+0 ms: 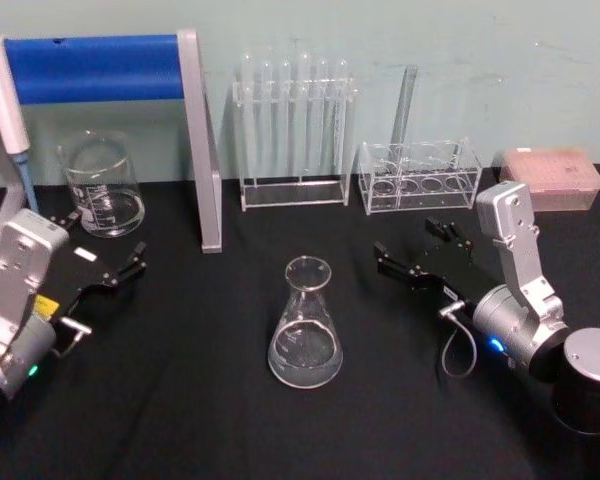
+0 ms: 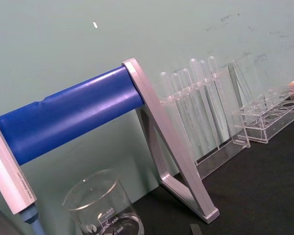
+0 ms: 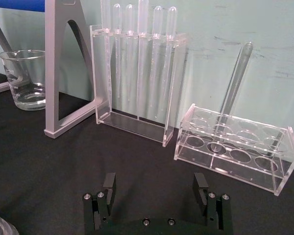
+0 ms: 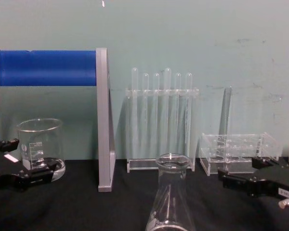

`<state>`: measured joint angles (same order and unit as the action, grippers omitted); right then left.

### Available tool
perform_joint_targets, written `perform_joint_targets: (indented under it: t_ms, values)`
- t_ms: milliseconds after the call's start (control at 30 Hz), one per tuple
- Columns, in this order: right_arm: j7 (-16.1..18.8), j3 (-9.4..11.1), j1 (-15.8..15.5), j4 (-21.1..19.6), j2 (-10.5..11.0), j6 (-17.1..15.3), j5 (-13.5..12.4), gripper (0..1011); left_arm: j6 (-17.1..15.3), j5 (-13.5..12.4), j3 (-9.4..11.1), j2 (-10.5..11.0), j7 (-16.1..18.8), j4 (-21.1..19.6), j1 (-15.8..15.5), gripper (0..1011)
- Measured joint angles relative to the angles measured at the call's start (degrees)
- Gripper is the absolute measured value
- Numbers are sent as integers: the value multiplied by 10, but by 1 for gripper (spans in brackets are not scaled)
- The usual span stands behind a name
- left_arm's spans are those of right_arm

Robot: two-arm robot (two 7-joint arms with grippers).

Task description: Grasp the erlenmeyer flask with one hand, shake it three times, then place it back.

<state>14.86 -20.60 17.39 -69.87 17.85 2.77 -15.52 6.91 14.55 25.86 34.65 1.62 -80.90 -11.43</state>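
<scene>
Holding still | right claw (image 1: 417, 248) fingers apart, empty | erlenmeyer flask (image 1: 305, 325) standing to its left, untouched | risk: finger clips neck, flask topples.

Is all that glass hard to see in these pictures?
Head view: flask stands out on the black cloth, rim catching light. Chest view: test tubes fade into the pale green wall. Left wrist view: blue bar shows a soft highlight.
</scene>
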Motion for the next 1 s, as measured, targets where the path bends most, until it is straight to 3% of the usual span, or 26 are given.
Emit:
perform_joint_targets:
  t_ms: [1000]
  values:
    - [-1, 0, -1, -1, 1, 0, -1, 1002, 0, 0, 0, 0, 0, 0, 0, 1001]
